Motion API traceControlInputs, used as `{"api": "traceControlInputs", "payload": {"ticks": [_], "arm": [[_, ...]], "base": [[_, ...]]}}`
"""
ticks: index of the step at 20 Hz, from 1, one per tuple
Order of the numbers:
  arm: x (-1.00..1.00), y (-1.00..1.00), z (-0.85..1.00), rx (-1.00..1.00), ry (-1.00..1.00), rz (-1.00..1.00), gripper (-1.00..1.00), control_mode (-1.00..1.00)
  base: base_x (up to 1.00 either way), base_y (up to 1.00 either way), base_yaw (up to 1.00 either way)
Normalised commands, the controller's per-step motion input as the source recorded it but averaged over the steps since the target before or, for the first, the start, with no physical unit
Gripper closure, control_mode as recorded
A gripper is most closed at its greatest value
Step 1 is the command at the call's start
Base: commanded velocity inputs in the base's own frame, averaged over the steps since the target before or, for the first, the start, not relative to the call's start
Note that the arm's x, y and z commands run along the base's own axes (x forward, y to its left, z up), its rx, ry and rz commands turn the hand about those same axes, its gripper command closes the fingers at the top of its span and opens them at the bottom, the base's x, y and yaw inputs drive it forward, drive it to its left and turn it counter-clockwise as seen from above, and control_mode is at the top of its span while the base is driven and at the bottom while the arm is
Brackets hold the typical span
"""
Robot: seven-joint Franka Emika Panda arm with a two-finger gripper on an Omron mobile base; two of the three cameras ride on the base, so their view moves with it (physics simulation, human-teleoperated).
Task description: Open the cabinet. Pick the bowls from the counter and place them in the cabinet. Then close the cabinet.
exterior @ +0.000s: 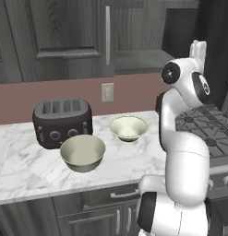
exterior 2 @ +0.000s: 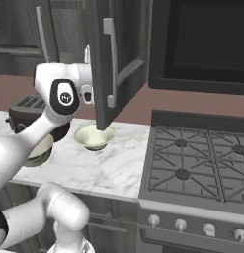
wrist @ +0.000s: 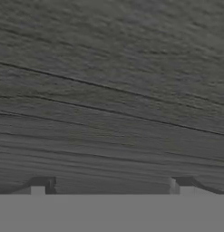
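Observation:
The cabinet point(exterior: 64, 37) hangs above the counter point(exterior: 23, 166). Its left door is shut, while its right door point(exterior 2: 121, 59) stands swung out over the counter with its silver bar handle point(exterior 2: 109, 64) facing me. The larger beige-grey bowl point(exterior: 83, 152) sits near the counter's front, and the smaller whitish bowl point(exterior: 129, 126) lies behind and to its right, under the open door point(exterior 2: 94, 136). My gripper point(wrist: 111, 188) is raised high, close against dark wood grain, open with nothing between its fingertips point(wrist: 41, 186). My hand point(exterior: 197, 48) points upward beside the door.
A dark toaster point(exterior: 62, 120) stands at the back left of the counter, by a wall outlet point(exterior: 107, 92). A black gas stove point(exterior 2: 192, 158) adjoins the counter on the right, with a dark appliance point(exterior 2: 202, 39) above it. Low cabinets point(exterior: 111, 214) run beneath.

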Motion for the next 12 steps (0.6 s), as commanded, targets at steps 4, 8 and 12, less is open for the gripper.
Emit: {"api": "traceControlInputs", "payload": {"ticks": [4,8,12], "arm": [[0.21,-0.65,-0.01,0.12,0.0,-0.27,-1.0,-1.0],[0.18,-0.88,-0.03,0.16,-0.02,-0.19,-1.0,-1.0],[0.22,-0.99,-0.27,0.18,-0.16,-0.04,-1.0,-1.0]], "base": [[0.0,0.0,0.0],[0.0,0.0,0.0],[0.0,0.0,0.0]]}}
